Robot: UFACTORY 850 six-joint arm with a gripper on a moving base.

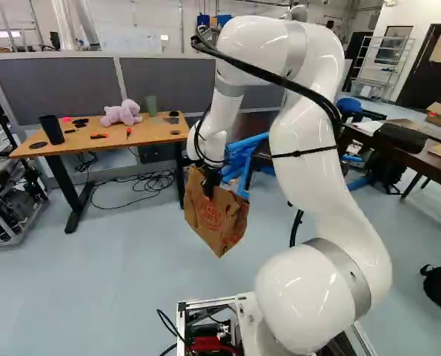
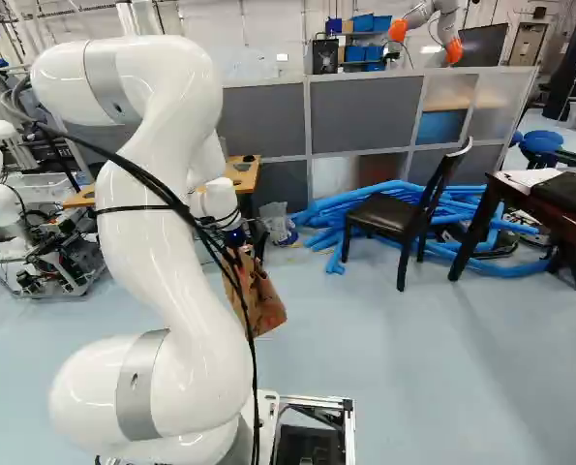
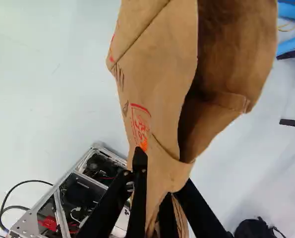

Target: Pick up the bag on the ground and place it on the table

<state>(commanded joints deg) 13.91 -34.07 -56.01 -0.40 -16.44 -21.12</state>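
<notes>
Brown paper makes the bag (image 1: pixel 224 222) that hangs in the air on the arm's side of the wooden table (image 1: pixel 153 130), squeezed between the two close-together fingers of the black gripper (image 1: pixel 208 190), while a soft purple toy (image 1: pixel 121 113) and a black cup (image 1: pixel 52 130) sit on top of that table.
</notes>
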